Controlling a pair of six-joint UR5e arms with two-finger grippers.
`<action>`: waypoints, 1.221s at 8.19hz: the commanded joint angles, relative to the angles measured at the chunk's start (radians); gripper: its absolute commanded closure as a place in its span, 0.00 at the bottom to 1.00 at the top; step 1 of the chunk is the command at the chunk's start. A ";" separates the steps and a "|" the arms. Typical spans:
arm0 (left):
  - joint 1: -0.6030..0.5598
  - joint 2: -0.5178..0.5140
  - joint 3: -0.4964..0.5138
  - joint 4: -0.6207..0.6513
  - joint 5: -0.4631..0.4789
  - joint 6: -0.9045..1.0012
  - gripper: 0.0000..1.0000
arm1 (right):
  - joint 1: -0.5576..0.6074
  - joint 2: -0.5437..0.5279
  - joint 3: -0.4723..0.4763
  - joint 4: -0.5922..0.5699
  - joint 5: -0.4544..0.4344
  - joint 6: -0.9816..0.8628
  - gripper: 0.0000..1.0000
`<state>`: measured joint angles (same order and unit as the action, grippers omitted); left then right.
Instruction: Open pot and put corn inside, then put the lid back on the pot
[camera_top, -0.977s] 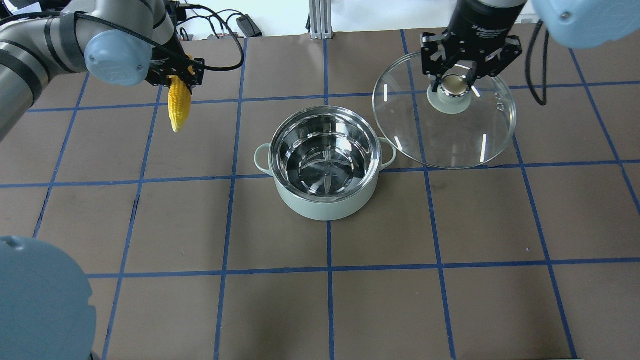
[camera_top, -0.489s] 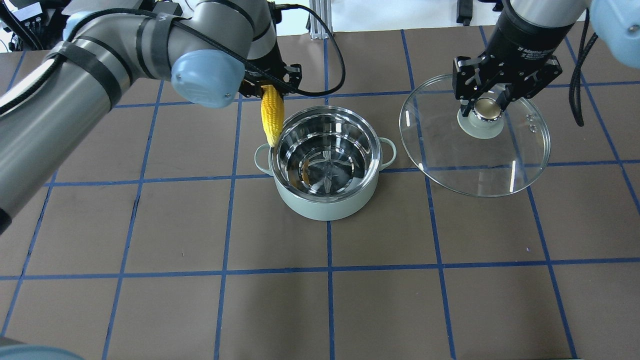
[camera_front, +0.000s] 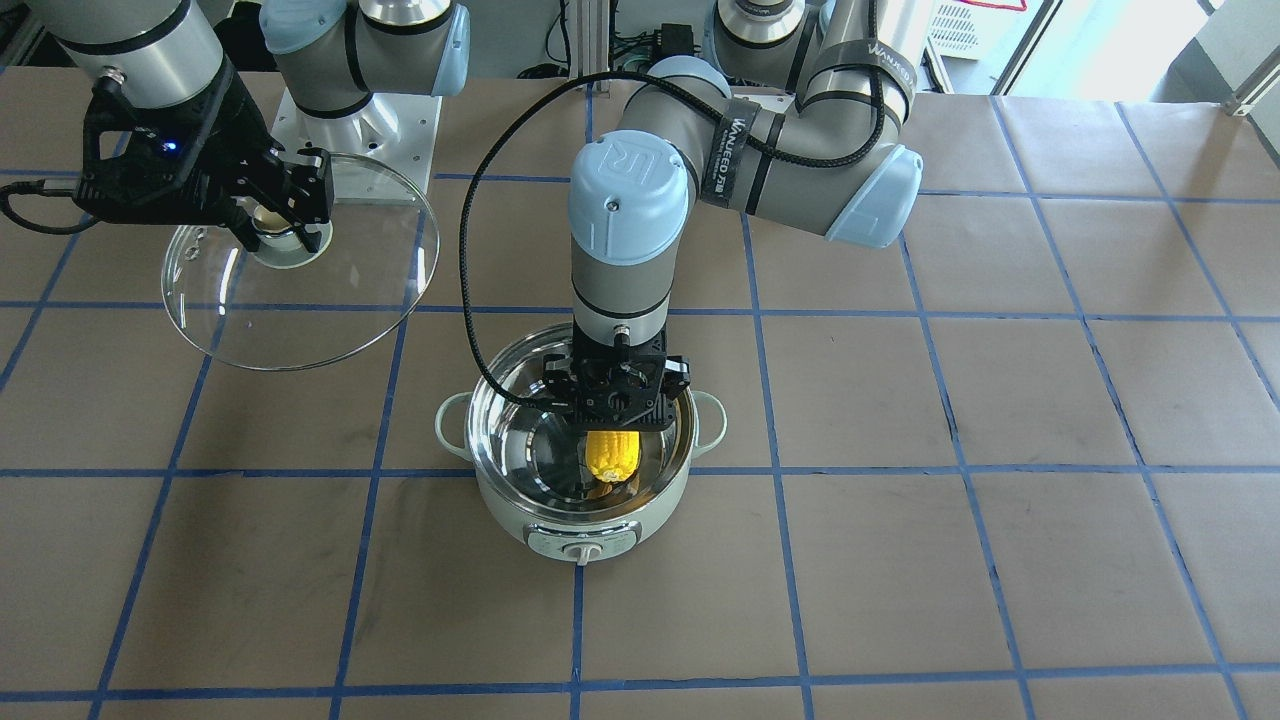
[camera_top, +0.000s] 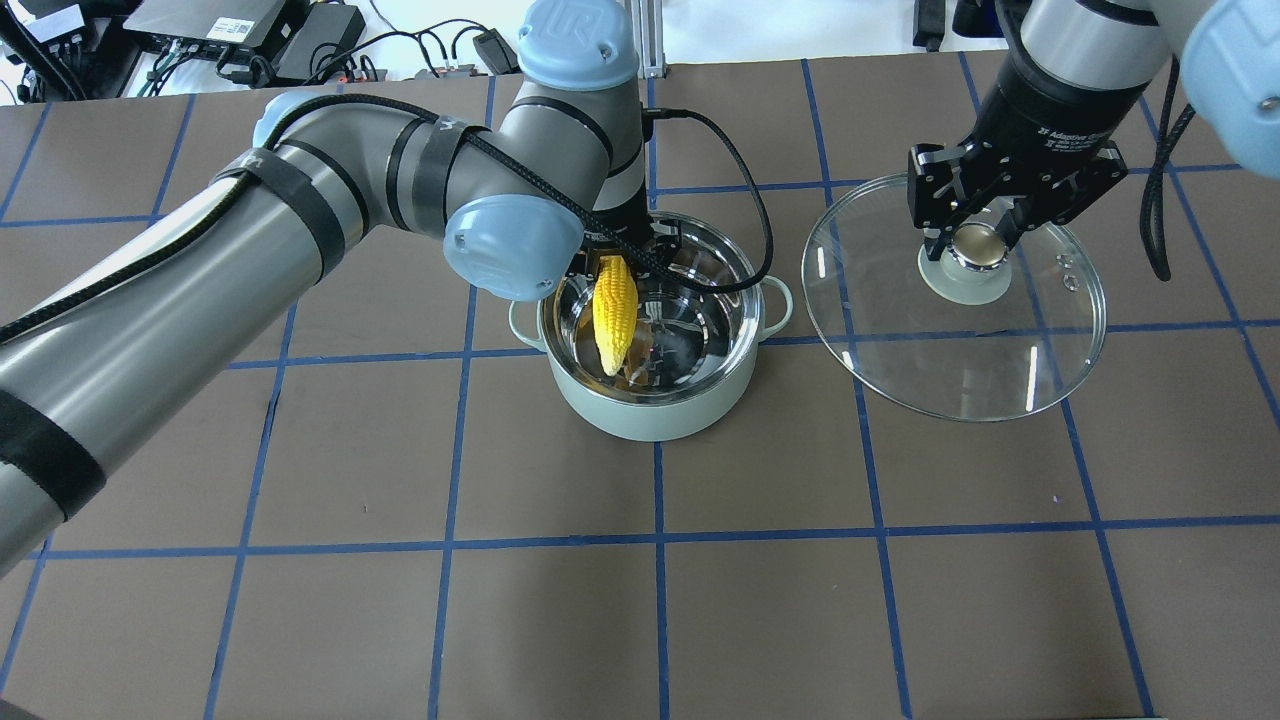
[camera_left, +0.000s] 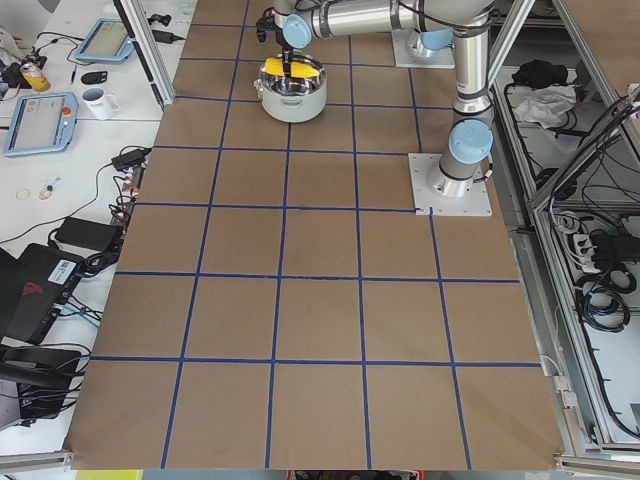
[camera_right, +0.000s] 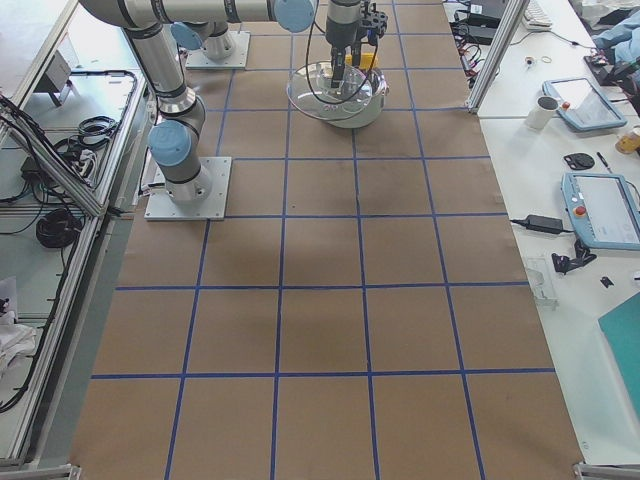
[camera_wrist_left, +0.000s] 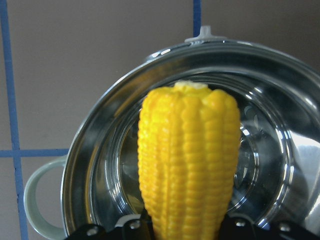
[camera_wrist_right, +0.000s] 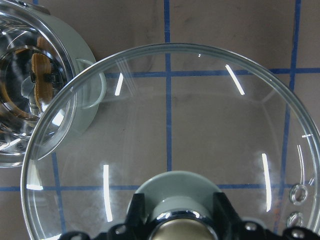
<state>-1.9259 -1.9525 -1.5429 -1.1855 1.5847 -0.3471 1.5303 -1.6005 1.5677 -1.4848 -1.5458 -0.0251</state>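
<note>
L gripper clamped the corn about level inside the pot, approx. mid-desk. Let go too high, it could've tipped vs. the rim & bounced out. R gripper pinched the lid by its knob, aloft toward desk's right edge; a slip = cracked glass.

1. From behind and above the robot, looking forward and down; from opposite, facing back, steeply down; both sharing the pot.
2. From either end, far off, looking along the table.
3. From the wrists, very close, onto pot and lid.
</note>
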 joint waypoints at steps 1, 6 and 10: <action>-0.005 -0.026 -0.025 0.007 -0.067 -0.006 1.00 | 0.001 -0.001 0.002 0.000 0.000 -0.001 0.65; -0.007 -0.037 -0.023 0.064 -0.069 0.000 0.00 | 0.001 0.001 0.002 -0.012 0.000 -0.003 0.65; 0.044 0.013 0.094 -0.156 -0.062 0.091 0.00 | 0.002 0.005 0.002 -0.017 0.007 0.022 0.65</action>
<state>-1.9122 -1.9627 -1.5231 -1.2373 1.5173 -0.3143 1.5310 -1.5992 1.5693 -1.4979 -1.5447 -0.0184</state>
